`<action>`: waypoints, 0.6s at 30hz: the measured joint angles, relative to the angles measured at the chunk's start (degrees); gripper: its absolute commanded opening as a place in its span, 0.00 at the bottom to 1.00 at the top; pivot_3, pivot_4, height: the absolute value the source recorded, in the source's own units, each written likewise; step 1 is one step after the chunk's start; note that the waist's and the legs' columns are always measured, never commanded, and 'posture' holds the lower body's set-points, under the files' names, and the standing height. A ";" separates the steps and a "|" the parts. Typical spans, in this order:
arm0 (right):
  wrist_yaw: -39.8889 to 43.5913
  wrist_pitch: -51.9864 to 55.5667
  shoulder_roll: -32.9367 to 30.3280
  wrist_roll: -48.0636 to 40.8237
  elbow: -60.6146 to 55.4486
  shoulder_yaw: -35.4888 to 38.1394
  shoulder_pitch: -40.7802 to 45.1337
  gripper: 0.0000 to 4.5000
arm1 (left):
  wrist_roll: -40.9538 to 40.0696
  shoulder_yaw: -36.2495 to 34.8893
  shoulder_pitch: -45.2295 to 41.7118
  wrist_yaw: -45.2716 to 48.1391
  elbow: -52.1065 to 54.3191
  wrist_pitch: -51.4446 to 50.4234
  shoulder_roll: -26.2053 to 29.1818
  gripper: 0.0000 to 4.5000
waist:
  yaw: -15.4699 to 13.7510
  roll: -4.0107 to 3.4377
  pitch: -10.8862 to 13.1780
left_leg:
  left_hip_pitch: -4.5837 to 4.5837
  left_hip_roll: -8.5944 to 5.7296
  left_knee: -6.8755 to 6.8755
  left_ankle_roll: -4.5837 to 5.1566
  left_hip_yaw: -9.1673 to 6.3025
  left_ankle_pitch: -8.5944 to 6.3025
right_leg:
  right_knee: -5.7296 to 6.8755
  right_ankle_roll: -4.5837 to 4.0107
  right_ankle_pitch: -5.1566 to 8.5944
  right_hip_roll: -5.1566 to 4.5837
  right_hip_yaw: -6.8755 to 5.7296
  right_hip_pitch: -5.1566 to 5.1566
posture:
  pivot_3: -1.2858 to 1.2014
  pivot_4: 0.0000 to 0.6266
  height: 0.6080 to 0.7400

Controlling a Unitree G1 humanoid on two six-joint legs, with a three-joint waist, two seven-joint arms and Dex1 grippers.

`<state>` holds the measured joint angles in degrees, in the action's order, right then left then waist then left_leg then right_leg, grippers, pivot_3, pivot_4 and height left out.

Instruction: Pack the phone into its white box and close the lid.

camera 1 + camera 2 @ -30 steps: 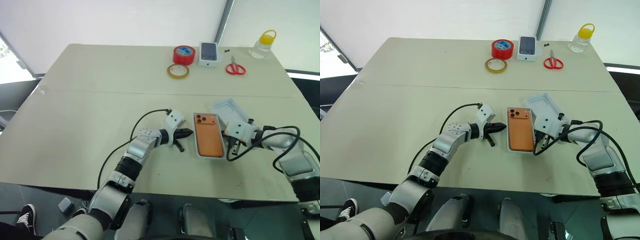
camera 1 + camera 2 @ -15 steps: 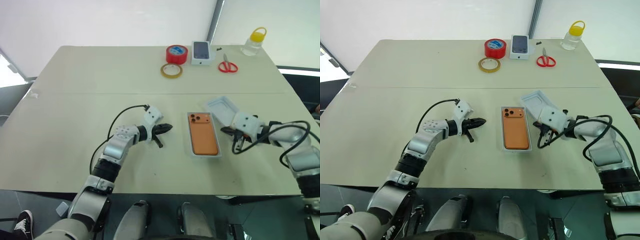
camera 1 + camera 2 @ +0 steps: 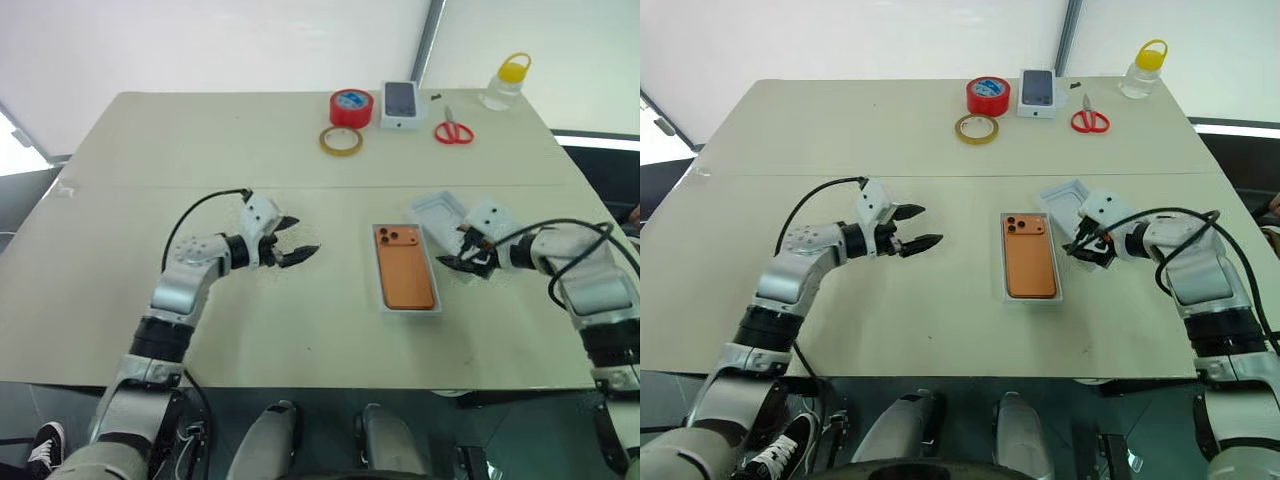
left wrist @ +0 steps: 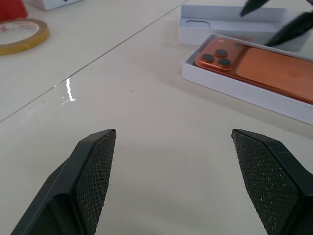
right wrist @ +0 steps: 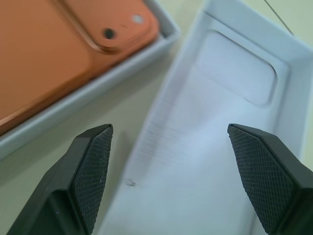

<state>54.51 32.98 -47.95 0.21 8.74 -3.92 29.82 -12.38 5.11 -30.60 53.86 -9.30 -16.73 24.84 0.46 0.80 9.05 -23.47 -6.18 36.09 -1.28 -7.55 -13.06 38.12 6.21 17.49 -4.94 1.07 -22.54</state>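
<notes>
Both tools are standing apart from the white box now, whereas a second ago each was closed and close against its flanks; the left tool has drawn well away across the worktop, and the right tool has shifted toward the lid. Each tool is now holding its two black fingers spread wide, gripping nothing. The phone is lying flat inside the white box, camera cluster at the far end, its long axis running away from the robot. The lid is resting open side up just beyond and to the right of the box, and the right tool is hovering at its near edge, making the right arm much the nearer one for the coming pickup. Both box and lid are thin, rigid white cardboard with low walls; the lid's floor is showing a shallow rounded recess. The phone's orange back is appearing smooth and matte, with rounded corners.
</notes>
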 measured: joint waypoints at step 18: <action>-3.36 37.38 -0.56 -2.77 -11.07 -6.49 7.93 0.87 | -9.10 -4.67 6.94 10.24 7.35 8.98 4.91 0.88 | 0.48 -0.11 0.06 | -0.04 0.01 -0.06 0.26 0.01 -0.15 | 0.01 -0.04 -0.02 -0.04 0.02 -0.11 | 0.52 0.24 1.00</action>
<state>51.15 70.36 -48.51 -2.56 -2.33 -10.41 37.75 -21.48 0.44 -23.66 64.10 -1.96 -7.76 29.75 0.94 0.69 9.10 -23.52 -6.17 36.03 -1.03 -7.54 -13.21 38.13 6.17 17.46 -4.99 1.09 -22.65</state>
